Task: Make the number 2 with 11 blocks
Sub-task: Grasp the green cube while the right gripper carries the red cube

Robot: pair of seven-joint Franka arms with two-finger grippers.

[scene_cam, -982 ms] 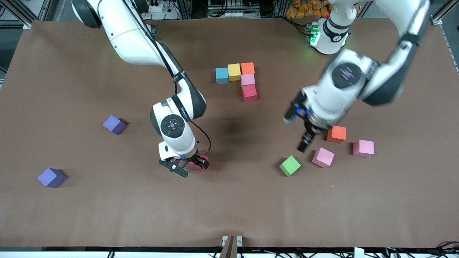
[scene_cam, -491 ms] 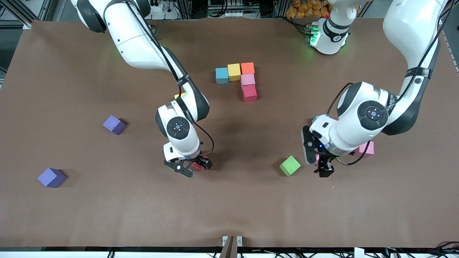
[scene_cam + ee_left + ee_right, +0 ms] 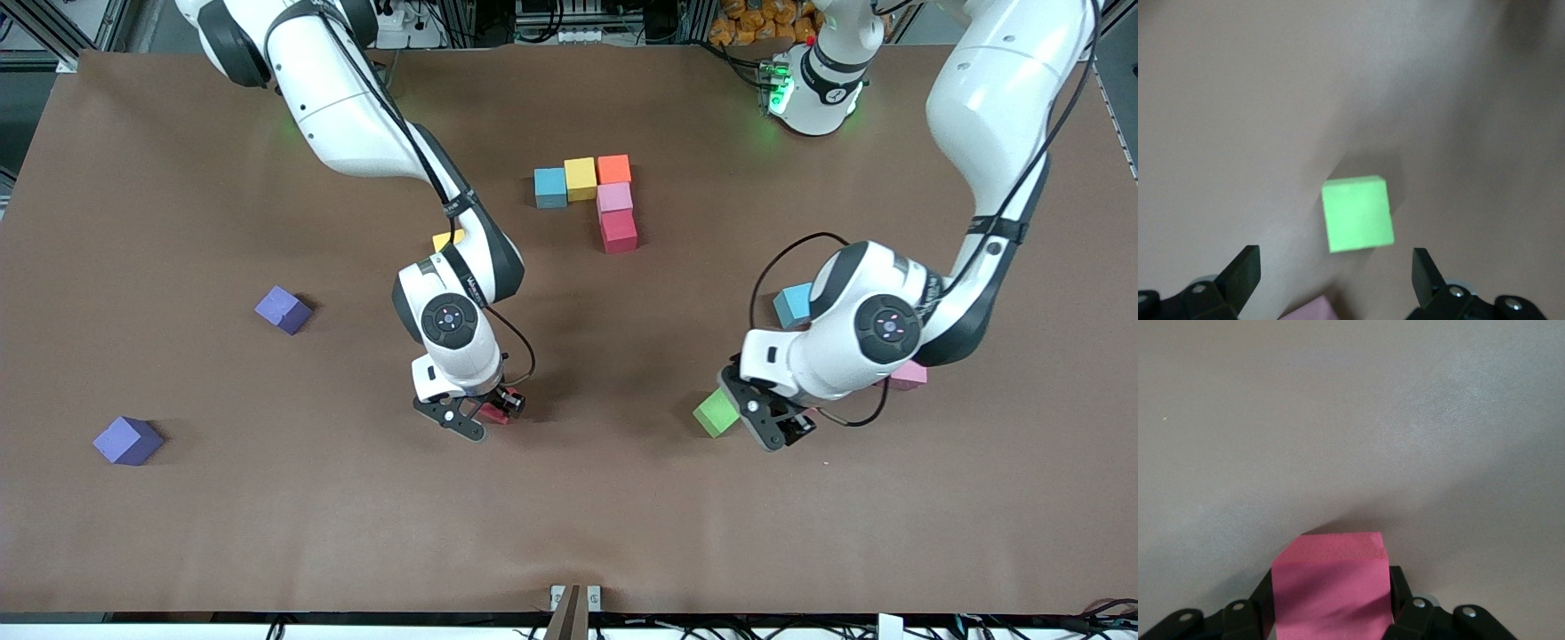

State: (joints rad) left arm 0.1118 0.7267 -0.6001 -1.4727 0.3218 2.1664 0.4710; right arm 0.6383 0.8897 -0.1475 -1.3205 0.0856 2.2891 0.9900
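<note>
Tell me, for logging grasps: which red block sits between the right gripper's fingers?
The loose red block at the right gripper, nearer the front camera; the other red block sits in the started figure.

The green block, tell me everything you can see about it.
The green block is a small matte cube, one solid bright green, with sharp edges and plain faces. It sits flat on the brown table, turned at an angle to the table's edges. The left tool is above it with its fingers wide open and nothing held. In the left wrist view nothing touches the cube.
</note>
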